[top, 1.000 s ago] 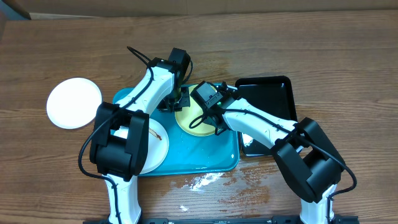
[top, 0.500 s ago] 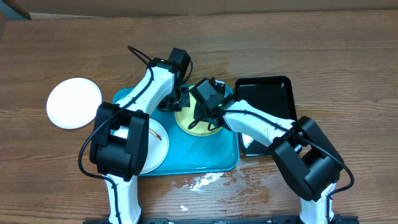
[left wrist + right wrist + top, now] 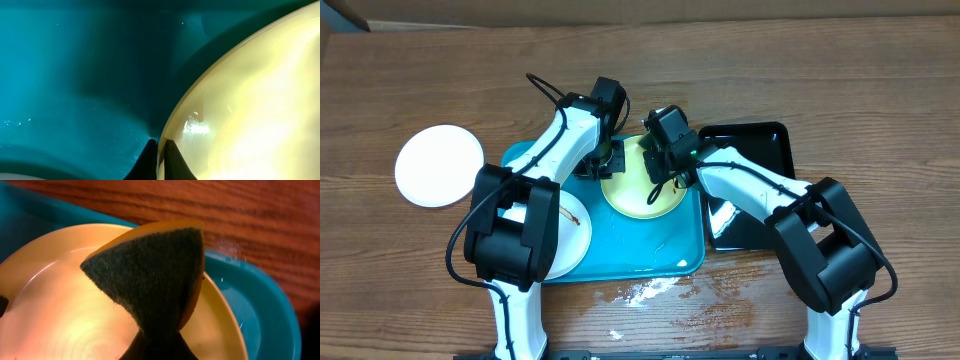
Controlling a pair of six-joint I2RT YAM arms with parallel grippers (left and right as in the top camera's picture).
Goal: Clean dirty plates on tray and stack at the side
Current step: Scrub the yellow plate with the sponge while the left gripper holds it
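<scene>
The pale yellow-green plate (image 3: 642, 192) lies in the right half of the turquoise tray (image 3: 650, 255). My left gripper (image 3: 161, 156) is shut on this plate's (image 3: 250, 100) left rim, one finger on each side. My right gripper (image 3: 157, 345) is shut on a sponge (image 3: 155, 275), dark green scouring face toward the camera, orange behind, held over the plate's (image 3: 60, 305) far edge. A white plate (image 3: 574, 235) with a brown smear sits in the tray's left half, mostly hidden under my left arm. Another white plate (image 3: 439, 165) rests on the table left of the tray.
A glossy black tray (image 3: 752, 150) lies to the right of the turquoise one, partly under my right arm. White wet residue (image 3: 645, 290) is spread on the wooden table in front of the tray. The tray floor (image 3: 75, 75) looks wet.
My right gripper has carried the sponge from the middle of the yellow-green plate toward its far edge. The left gripper keeps its hold on the rim.
</scene>
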